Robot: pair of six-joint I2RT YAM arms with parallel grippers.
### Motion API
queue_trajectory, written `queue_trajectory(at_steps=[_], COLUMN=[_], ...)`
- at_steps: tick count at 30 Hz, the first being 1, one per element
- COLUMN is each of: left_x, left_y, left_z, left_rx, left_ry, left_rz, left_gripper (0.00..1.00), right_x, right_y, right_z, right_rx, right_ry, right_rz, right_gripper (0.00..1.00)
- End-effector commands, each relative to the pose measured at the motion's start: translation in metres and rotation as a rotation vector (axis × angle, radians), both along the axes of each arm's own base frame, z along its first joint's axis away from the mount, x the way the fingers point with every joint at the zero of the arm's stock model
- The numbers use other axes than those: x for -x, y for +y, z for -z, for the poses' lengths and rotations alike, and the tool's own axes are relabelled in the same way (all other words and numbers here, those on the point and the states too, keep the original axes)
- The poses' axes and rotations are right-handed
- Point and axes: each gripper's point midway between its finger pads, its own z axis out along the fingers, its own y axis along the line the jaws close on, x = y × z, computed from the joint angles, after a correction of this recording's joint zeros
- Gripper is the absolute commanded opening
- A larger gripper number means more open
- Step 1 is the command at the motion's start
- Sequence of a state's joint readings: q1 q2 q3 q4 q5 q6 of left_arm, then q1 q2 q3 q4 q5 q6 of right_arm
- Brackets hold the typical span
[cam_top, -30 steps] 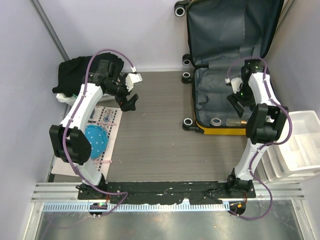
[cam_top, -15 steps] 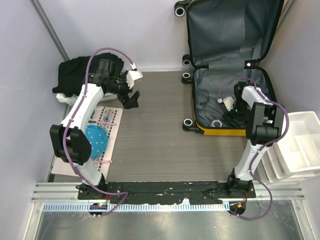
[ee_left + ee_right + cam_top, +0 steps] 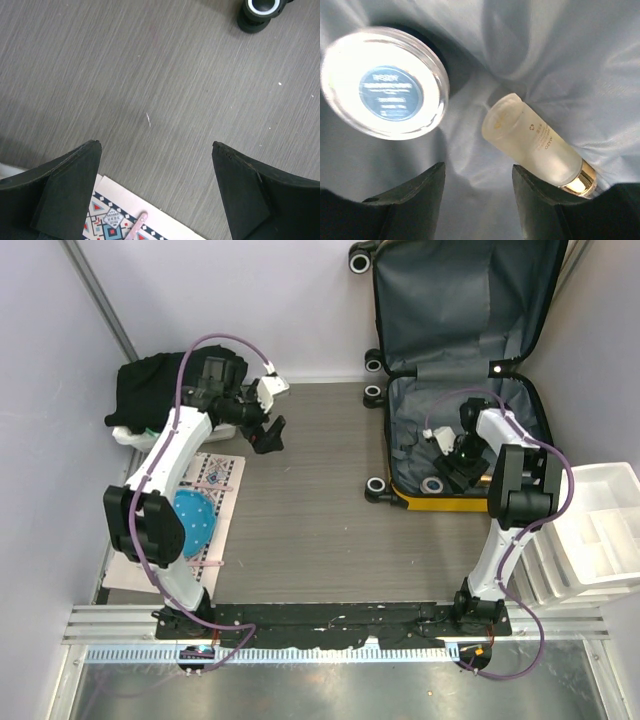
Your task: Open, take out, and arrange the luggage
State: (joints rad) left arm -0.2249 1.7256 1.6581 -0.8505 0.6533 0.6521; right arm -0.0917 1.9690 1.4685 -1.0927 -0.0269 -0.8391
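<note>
While over the luggage with right hand spread, found frosted bottle lying diagonally just right of it, left hand spread, well apart.

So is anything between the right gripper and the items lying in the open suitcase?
Nothing visible. The right gripper hangs open over bare lining inside the luggage, with the frosted bottle just ahead of it and the round jar further off to the side.

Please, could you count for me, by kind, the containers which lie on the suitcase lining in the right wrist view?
Jar: 1
Bottle: 1
Total: 2
</note>
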Motion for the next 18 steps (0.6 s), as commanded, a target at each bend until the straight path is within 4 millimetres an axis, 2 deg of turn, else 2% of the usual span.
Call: queue_trajectory(at_steps=[1, 3, 4, 6, 7, 9, 10, 11, 13, 15, 16, 18], left_x=[-0.017, -0.017, -0.016, -0.018, -0.018, -0.016, -0.016, -0.015, -0.015, -0.012, -0.011, -0.003], left_y=[-0.025, -0.036, -0.04, -0.047, -0.051, -0.055, -0.055, -0.056, -0.055, -0.056, -0.057, -0.064], left_z=[-0.019, -0.023, -0.023, -0.027, -0.026, -0.024, -0.024, -0.024, -0.025, -0.025, -0.024, -0.024], left_rx=[0.052, 0.095, 0.116, 0.158, 0.173, 0.169, 0.16, 0.159, 0.156, 0.159, 0.16, 0.165], left_ry=[-0.039, 0.001, 0.019, 0.026, 0.042, 0.046, 0.038, 0.034, 0.026, 0.032, 0.037, 0.041], left_rz=[-0.046, -0.066, -0.074, -0.076, -0.077, -0.067, -0.068, -0.066, -0.066, -0.067, -0.061, -0.038], left_gripper=[0.95, 0.95, 0.95, 0.95, 0.94, 0.94, 0.94, 0.94, 0.94, 0.95, 0.95, 0.95], right_x=[-0.055, -0.067, -0.078, -0.075, -0.08, -0.088, -0.093, -0.095, -0.092, -0.089, -0.083, -0.076], right_y=[0.029, 0.033, 0.033, 0.033, 0.032, 0.026, 0.021, 0.017, 0.009, 0.003, -0.006, -0.013], right_z=[-0.044, -0.055, -0.068, -0.069, -0.083, -0.091, -0.111, -0.119, -0.144, -0.16, -0.177, -0.193], right_rx=[-0.142, -0.162, -0.166, -0.171, -0.164, -0.136, -0.112, -0.111, -0.128, -0.124, -0.12, -0.131], right_ry=[-0.232, -0.269, -0.301, -0.259, -0.27, -0.273, -0.296, -0.306, -0.335, -0.369, -0.406, -0.442], right_rz=[0.006, 0.037, 0.046, 0.063, 0.058, 0.069, 0.076, 0.089, 0.123, 0.143, 0.165, 0.206], right_gripper=[0.63, 0.66, 0.66, 0.66, 0.66, 0.67, 0.68, 0.7, 0.73, 0.74, 0.75, 0.76])
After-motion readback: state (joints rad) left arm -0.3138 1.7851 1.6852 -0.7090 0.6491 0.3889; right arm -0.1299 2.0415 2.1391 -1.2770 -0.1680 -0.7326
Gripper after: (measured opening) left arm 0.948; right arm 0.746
